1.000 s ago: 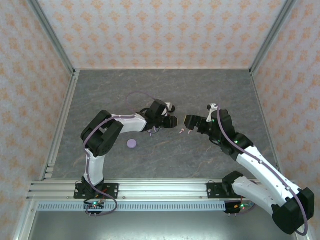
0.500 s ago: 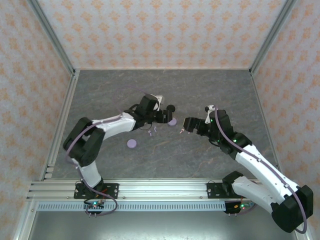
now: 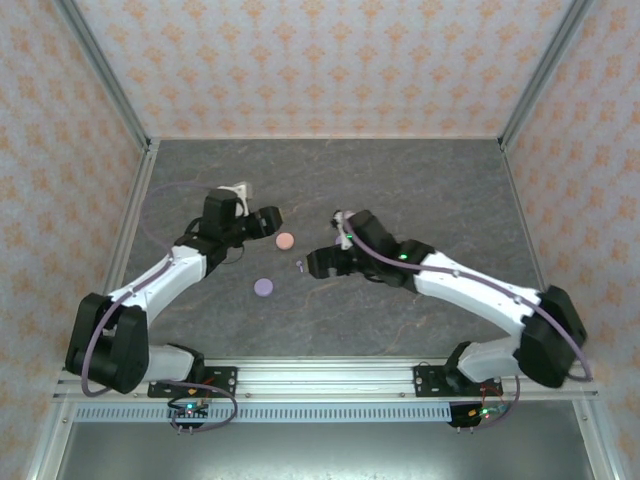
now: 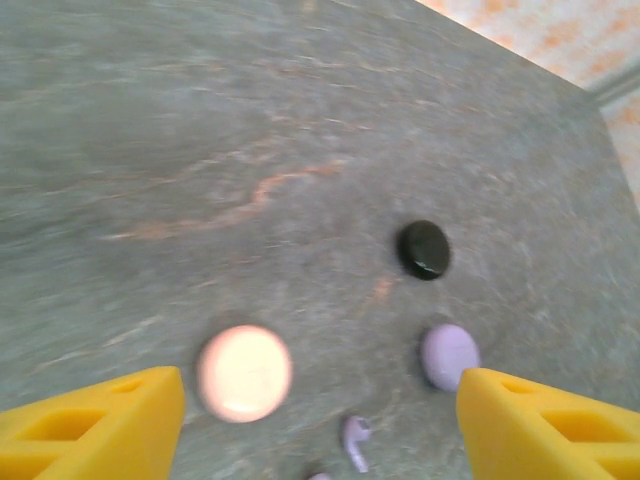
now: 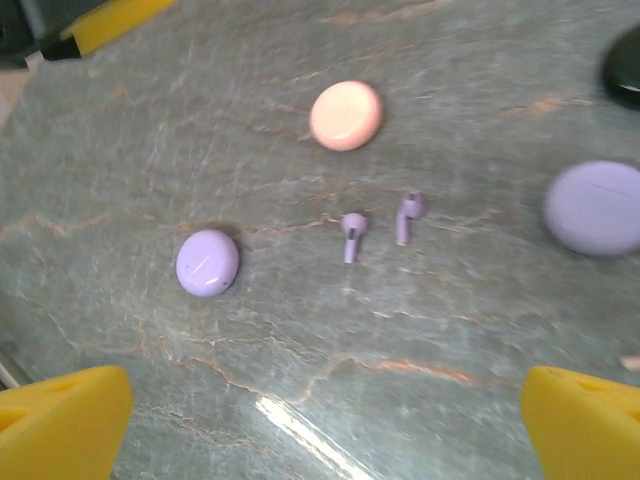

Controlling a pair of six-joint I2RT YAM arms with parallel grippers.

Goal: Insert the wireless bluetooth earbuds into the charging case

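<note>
Arms have swung left; left end effector point(image 4: 320, 400) and right end effector point(image 5: 325, 400) gape empty. Stemmed lilac earbuds point(image 5: 349, 232) lie near a round pink disc point(image 5: 346, 115).

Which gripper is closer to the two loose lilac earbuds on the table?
Right. The right gripper sits right beside the lilac earbuds, open above them. The left gripper is farther off, on the far side of the pink disc.

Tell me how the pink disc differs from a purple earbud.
The pink disc is round and flat; the purple earbud has a bulb head and a thin stem. The disc is much larger than the earbud. The disc is pink, the earbud purple. Both lie loose on the table.
</note>
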